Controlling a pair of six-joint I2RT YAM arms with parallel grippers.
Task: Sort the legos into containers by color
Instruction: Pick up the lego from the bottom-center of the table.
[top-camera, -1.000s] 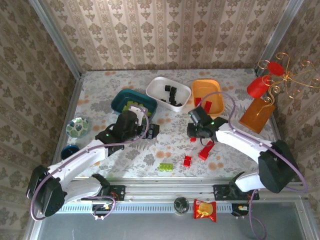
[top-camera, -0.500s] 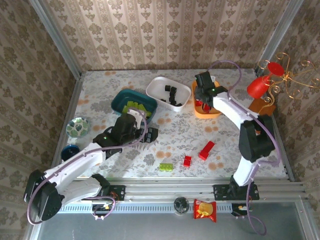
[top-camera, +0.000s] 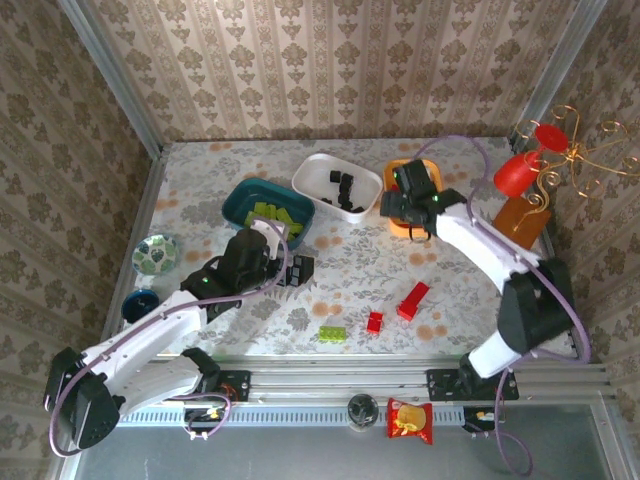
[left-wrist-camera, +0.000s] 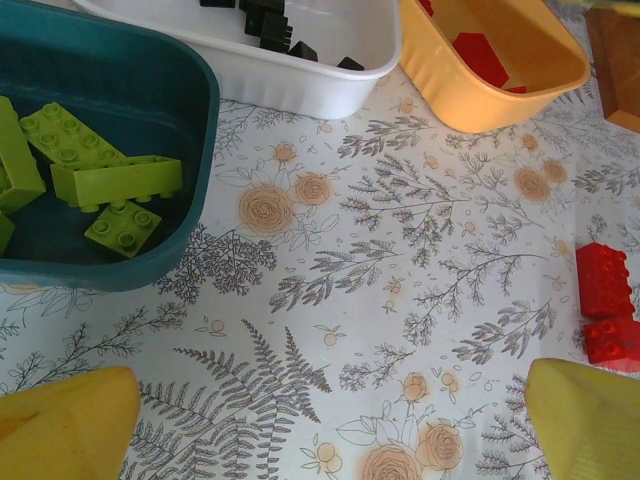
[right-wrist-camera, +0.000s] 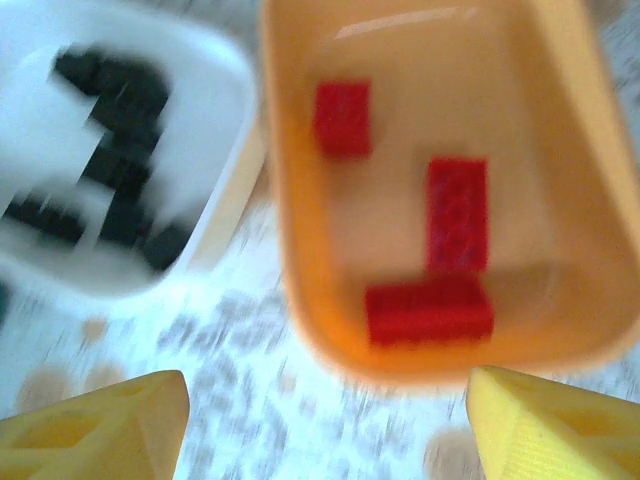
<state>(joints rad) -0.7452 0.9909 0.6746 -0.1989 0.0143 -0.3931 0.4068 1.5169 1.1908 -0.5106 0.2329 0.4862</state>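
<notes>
Three containers stand at the back: a teal tray with lime-green legos, a white tray with black cubes, and an orange tray with three red bricks. On the table lie a red oblong, a small red brick and a green brick. My right gripper hovers over the orange tray's near rim, open and empty. The left gripper is open over bare tablecloth just in front of the teal tray, nothing between its fingers.
A patterned bowl and a dark blue cup sit at the left edge. A wooden board and a red cup on a wire stand occupy the right. A snack packet lies below the rail. Walls close in three sides.
My right gripper swung from the table's middle up to the orange tray and opened; the small red brick seen by it earlier is gone from the table. The left arm barely moved.
</notes>
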